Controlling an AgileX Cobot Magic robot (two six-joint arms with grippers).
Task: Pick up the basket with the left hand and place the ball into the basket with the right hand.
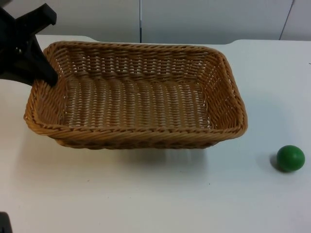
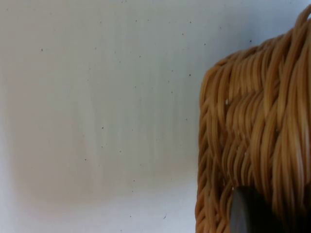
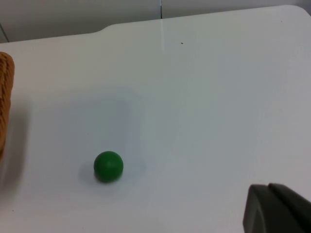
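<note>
A rectangular wicker basket (image 1: 138,134) takes up the middle of the table in the top view. My left gripper (image 1: 45,76) is shut on the rim at its left short side. In the left wrist view a black fingertip (image 2: 249,209) presses against the woven wall (image 2: 257,121). A soft shadow lies under the basket's front edge. A small green ball (image 1: 290,158) rests on the white table to the right of the basket, well apart from it. The right wrist view looks down on the ball (image 3: 108,166) from a distance, with my right gripper (image 3: 279,209) waiting above the table and the basket's edge (image 3: 5,92) beside it.
The grey partition wall (image 1: 194,19) closes the table's far edge. Bare white table (image 1: 160,194) stretches in front of the basket and around the ball.
</note>
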